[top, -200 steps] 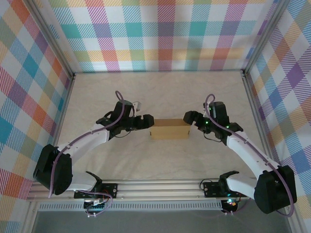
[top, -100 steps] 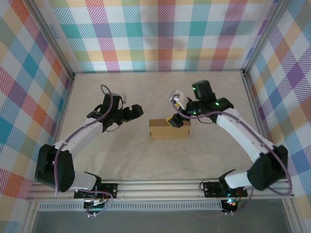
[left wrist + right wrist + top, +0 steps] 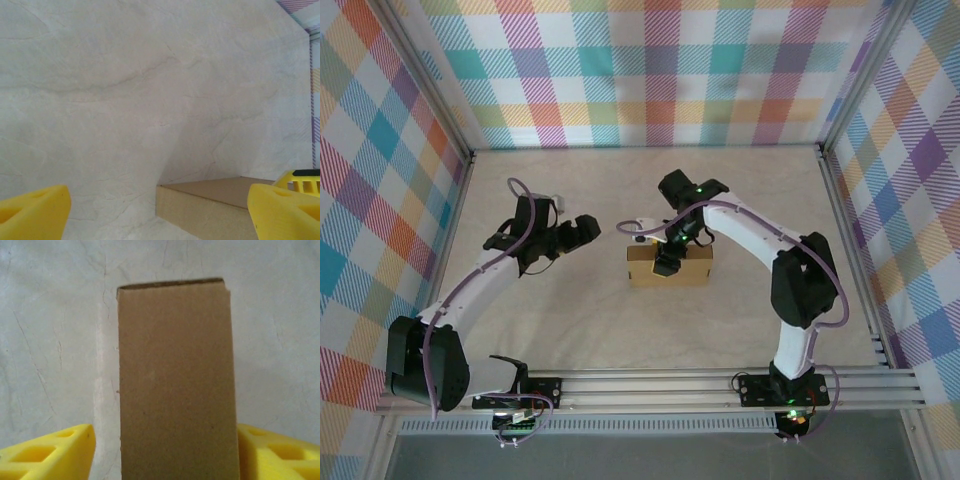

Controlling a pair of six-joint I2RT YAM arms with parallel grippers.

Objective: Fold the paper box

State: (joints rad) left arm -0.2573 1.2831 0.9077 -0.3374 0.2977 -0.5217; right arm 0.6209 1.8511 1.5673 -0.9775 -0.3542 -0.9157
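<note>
Right wrist, tool [image 3: 165, 442] astride paper box [image 3: 175, 375], open table [image 3: 50, 340] beyond edges

box [image 3: 176, 380] was brown cardboard, matt, faintly ribbed | table [image 3: 620, 330] top looked smooth, pale and marbled, with a soft sheen | fingers [image 3: 47, 452] were matt yellow plastic | walls [image 3: 650, 70] looked like checked cloth, matt | front rail [image 3: 650, 384] was bare silvery metal | arm shells [image 3: 468, 292] were glossy plastic

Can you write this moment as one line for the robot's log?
box: closed, on table | left jaws: open, empty, clear of box | right jaws: open, astride box
</note>
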